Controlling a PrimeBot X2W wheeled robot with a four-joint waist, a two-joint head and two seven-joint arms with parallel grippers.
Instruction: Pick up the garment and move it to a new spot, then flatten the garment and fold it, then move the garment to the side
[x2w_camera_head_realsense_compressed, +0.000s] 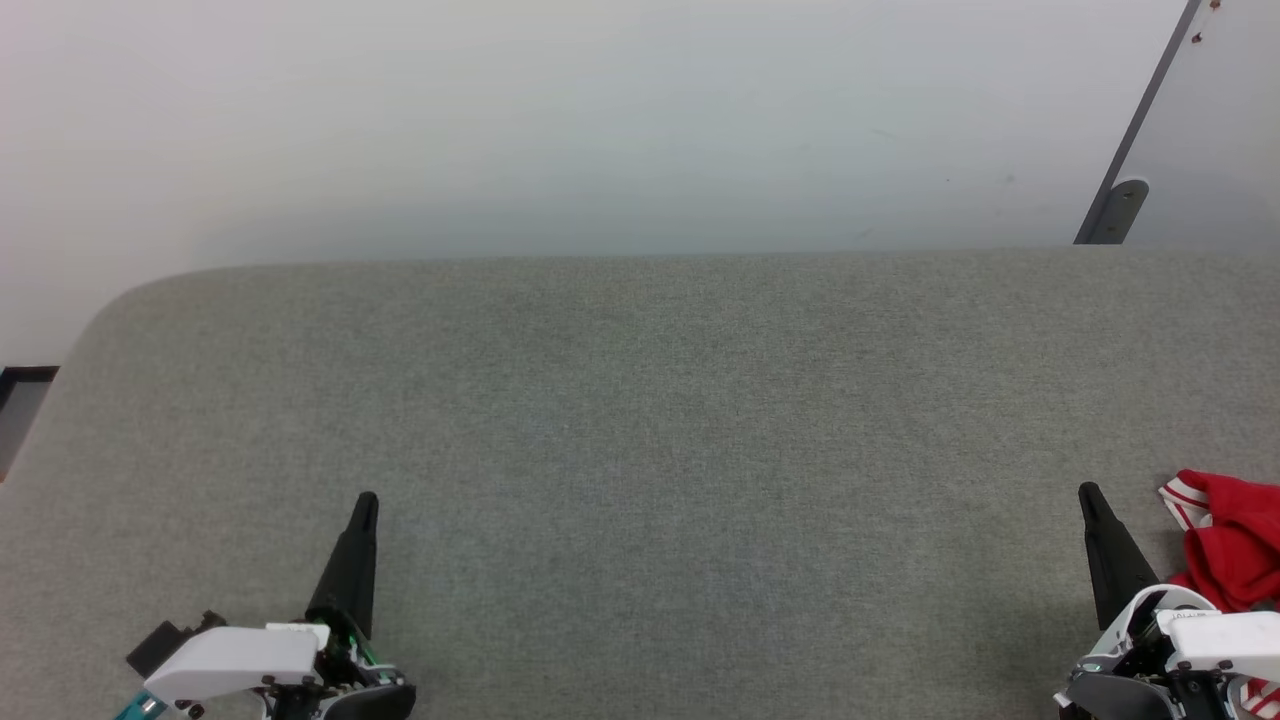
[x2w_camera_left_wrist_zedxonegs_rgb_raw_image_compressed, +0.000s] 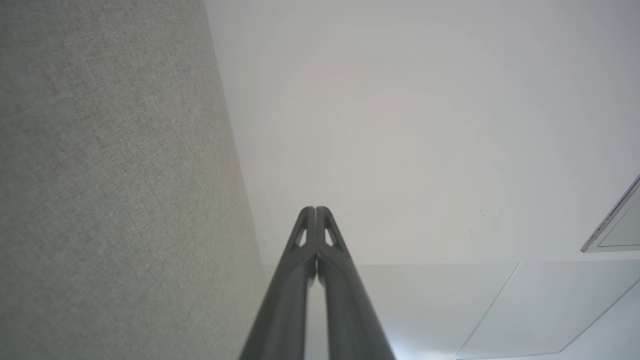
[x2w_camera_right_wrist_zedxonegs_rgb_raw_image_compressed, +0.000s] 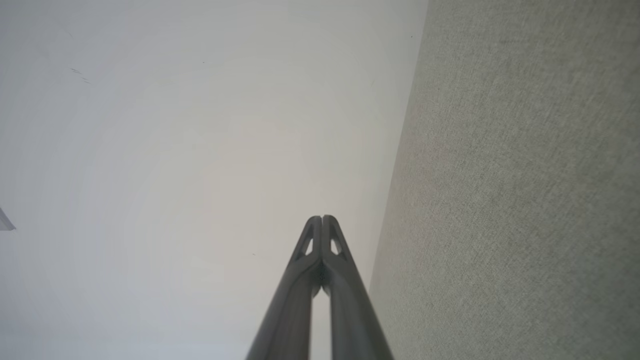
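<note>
The garment (x2w_camera_head_realsense_compressed: 1235, 545) lies bunched at the far right of the grey fabric surface (x2w_camera_head_realsense_compressed: 640, 450): red cloth with a red-and-white striped trim, cut off by the head view's right edge and partly hidden behind my right wrist. My right gripper (x2w_camera_head_realsense_compressed: 1088, 492) is shut and empty, its tip just left of the garment and apart from it. My left gripper (x2w_camera_head_realsense_compressed: 366, 500) is shut and empty at the lower left, far from the garment. In the wrist views the left gripper (x2w_camera_left_wrist_zedxonegs_rgb_raw_image_compressed: 315, 209) and the right gripper (x2w_camera_right_wrist_zedxonegs_rgb_raw_image_compressed: 322, 217) each show fingers pressed together, with nothing between them.
The grey surface has a rounded far-left corner (x2w_camera_head_realsense_compressed: 130, 300) and ends at a pale wall (x2w_camera_head_realsense_compressed: 600, 130). A grey metal bracket (x2w_camera_head_realsense_compressed: 1115, 215) slants up the wall at the upper right. A broad bare stretch of the surface lies between my grippers.
</note>
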